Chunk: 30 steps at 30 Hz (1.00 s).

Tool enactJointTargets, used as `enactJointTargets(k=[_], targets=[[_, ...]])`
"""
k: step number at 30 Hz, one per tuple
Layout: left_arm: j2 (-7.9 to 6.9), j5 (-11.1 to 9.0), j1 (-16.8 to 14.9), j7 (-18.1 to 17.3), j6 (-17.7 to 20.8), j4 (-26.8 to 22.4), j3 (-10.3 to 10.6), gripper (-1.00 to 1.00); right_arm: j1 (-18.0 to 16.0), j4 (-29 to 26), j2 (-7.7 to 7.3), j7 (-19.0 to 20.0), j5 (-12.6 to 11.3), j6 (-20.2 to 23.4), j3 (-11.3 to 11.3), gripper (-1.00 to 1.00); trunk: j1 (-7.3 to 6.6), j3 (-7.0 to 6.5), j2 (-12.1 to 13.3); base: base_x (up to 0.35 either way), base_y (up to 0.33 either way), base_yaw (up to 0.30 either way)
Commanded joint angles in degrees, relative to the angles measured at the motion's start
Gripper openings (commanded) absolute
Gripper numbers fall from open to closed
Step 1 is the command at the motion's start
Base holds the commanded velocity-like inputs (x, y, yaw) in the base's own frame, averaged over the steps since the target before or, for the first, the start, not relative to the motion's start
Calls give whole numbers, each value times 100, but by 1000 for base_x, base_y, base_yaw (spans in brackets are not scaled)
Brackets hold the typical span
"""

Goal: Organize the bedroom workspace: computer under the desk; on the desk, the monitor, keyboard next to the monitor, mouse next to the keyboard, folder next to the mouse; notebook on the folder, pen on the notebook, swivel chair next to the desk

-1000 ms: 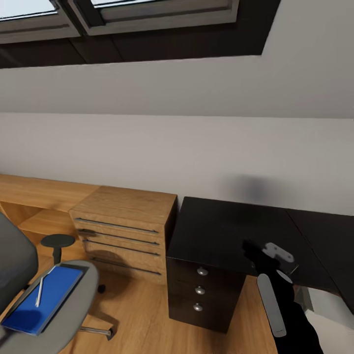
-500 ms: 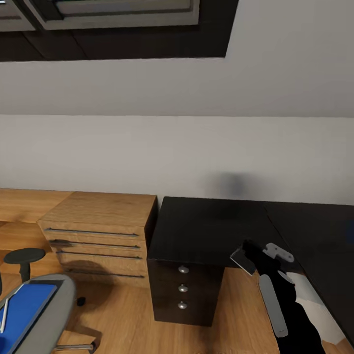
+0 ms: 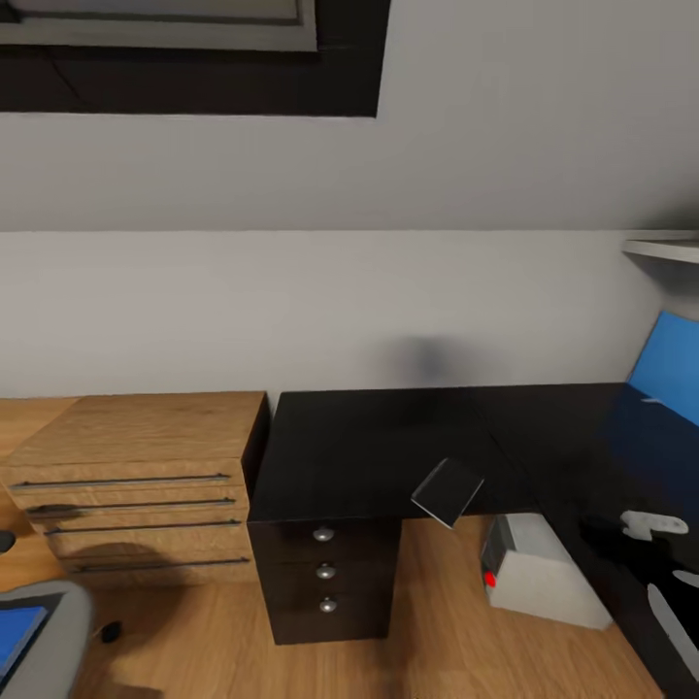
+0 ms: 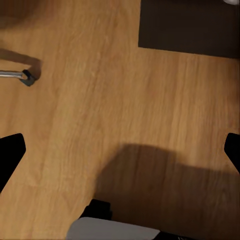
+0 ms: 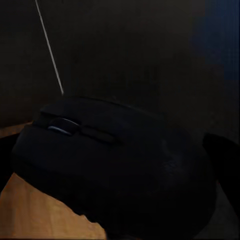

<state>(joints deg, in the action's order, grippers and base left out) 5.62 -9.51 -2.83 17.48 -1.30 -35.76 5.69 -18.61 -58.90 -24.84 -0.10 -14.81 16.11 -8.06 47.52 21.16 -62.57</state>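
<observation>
The glossy black desk (image 3: 388, 437) runs along the wall, with knobbed drawers (image 3: 323, 569) under its left end. The light grey computer (image 3: 544, 575) stands on the floor beneath the desk, red dot facing front. At the lower left corner sits the swivel chair's seat edge (image 3: 53, 631), carrying a sliver of the blue folder (image 3: 14, 641). My right gripper (image 3: 604, 540) hovers over the desk's right wing, shut on a black mouse (image 5: 115, 165). My left gripper (image 4: 120, 152) hangs open above the wooden floor. The monitor and keyboard are out of view.
A light wooden chest of drawers (image 3: 136, 466) stands left of the desk. A blue wall panel (image 3: 670, 374) and a shelf (image 3: 665, 248) are at the right. A small black notebook sits at the desk's front edge. A chair castor (image 4: 27, 77) rests on the floor.
The camera has swung right: the chair has slid almost out at the left, and the computer and blue panel have come in. My right arm now reaches further right over the desk.
</observation>
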Motion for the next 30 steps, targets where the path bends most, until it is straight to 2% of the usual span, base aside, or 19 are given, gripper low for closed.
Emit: enactJointTargets(k=[1,3,7,30], targets=[[-6,-58,-2,44,-21,-1,38,100,-3,31,-27,14,130,-5,-4,-100,0,3,-4,0,0,-298],[-8,-54,0,44,-30,-1,38,100,-3,56,-44,27,310,-26,-8,-100,0,-4,-4,0,0,-297],[-8,-52,-2,45,-36,-1,38,100,-3,72,-45,35,409,-35,-11,-100,0,-19,-4,0,0,-296],[-17,-60,-2,51,-37,-1,38,100,-3,80,-5,29,445,-31,79,-100,0,-107,-4,0,0,-292]])
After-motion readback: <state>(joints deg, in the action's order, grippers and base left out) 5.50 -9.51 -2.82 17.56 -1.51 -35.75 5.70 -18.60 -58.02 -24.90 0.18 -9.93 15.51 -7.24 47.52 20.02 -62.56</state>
